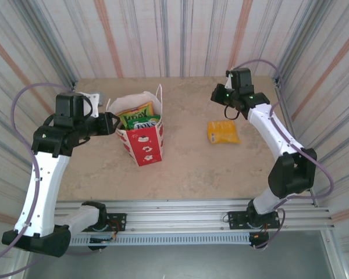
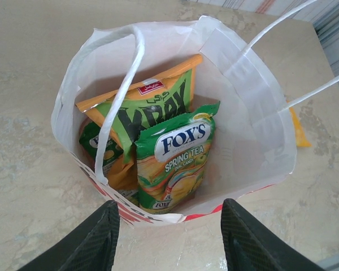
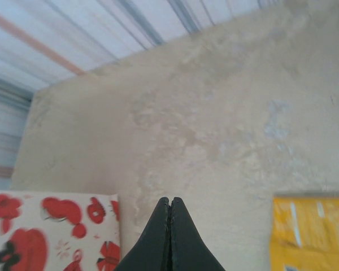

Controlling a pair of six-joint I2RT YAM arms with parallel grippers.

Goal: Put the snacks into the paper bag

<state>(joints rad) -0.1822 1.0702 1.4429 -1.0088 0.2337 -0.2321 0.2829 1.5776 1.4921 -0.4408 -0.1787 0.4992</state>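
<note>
While one yellow packet (image 1: 223, 132) lies flat on the desk (image 1: 186, 174), well right of the paper bag (image 1: 144, 145), I read the step in hand as fetching it.

Nearest me, the bag stands upright with its mouth open. A green Kray packet (image 2: 152, 104) and a Fox's packet (image 2: 178, 158) stand inside, with more tucked low on the left; count unclear. One thin handle (image 2: 121, 96) droops across the mouth, so I'd drop into the other half, where the white wall is bare.

The left end effector (image 2: 169, 209) sits at the bag's left rim, fingers spread, holding nothing. Can't tell if it touches. It looks placed to steady the bag, and I'd leave it there.

Further out, the right end effector (image 3: 170, 206) hovers over bare desk just beyond the yellow packet, fingers pressed together, empty.

Plan:
- spread the fingers first;
- come down on a crimped end, since a flat foil pouch gives little to bite;
- lift clear of the rim and release low inside.

Risk: snagging the upright handle on the way in.
</note>
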